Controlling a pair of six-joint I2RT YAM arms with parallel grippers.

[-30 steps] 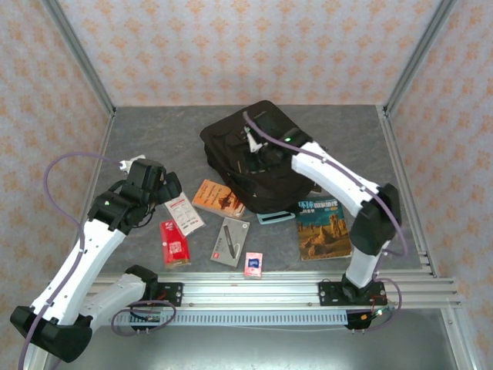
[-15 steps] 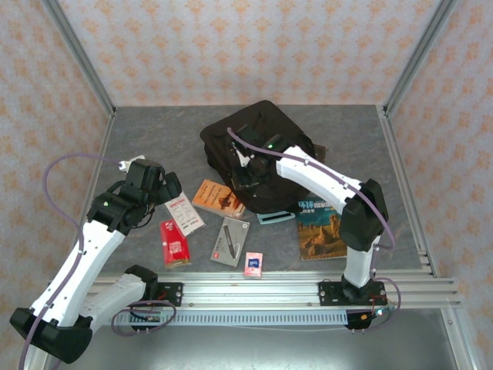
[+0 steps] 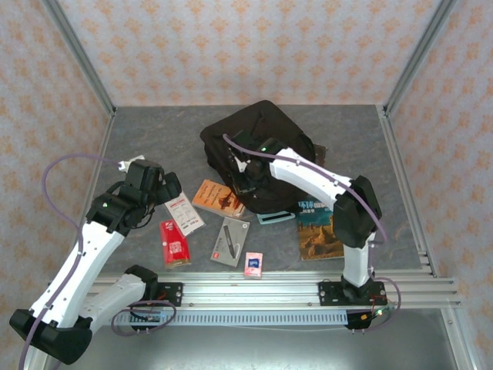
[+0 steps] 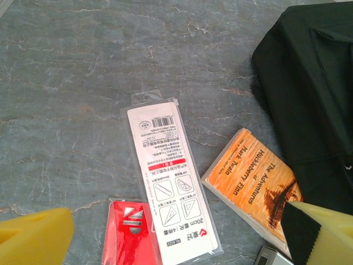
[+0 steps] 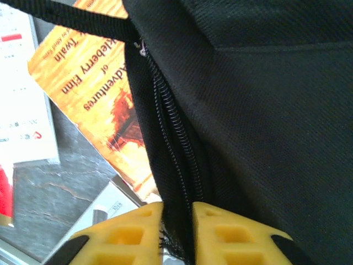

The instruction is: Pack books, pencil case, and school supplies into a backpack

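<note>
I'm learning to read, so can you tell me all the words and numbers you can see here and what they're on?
"The Adventures of Huckleberry Finn", "Mark Twain": on the orange book.
"20cm": on the white-and-red card; its other print is too small to read.
Title on the desert-rock book: starts with "环球", the rest too blurred or covered to read.
On the backpack: no text.

Grey marbled tabletop (image 3: 154, 139), peach-patterned walls (image 3: 254, 46), alu frame posts (image 3: 77, 54), bright even light
</note>
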